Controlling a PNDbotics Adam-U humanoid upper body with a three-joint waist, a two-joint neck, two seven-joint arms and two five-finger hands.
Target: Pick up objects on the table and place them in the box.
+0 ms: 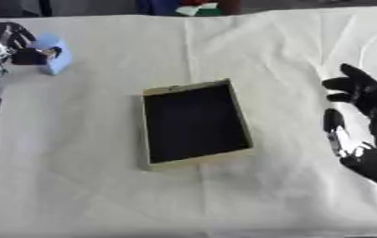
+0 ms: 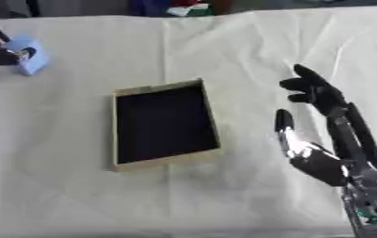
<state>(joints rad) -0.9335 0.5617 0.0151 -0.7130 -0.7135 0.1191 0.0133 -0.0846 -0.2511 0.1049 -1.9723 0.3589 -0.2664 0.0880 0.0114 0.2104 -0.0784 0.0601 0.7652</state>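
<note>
Right eye view gives us the whole right hand [image 2: 321,139]: fingers straight and spread, thumb out to the left, palm above the cloth to the right of the box, holding nothing. Silver forearm joints run down to the near right corner. Left eye view cuts that arm off at the right edge.

Left eye view is better for the left hand [image 1: 9,44]: far left corner, black fingers curled round a light blue object [image 1: 52,53], pinching it. Silver wrist parts show below it along the left edge. In the right eye view we only get the fingers of that hand, but the whole blue object, near the frame edge.

Blue object: small, blocky, pale, matte. We can't tell whether it touches the cloth or is lifted clear.

Box [image 1: 196,123]: shallow rectangular tray, tan rim, black floor, sitting mid-table, turned slightly off square. We see only the dark floor inside it. It's well apart from the blue object.

Table [image 1: 102,186] is covered with a white cloth, creased, with fold lines running from the far edge toward the box. Some coloured items [image 1: 196,8] sit beyond the far edge, too blurred to identify.
</note>
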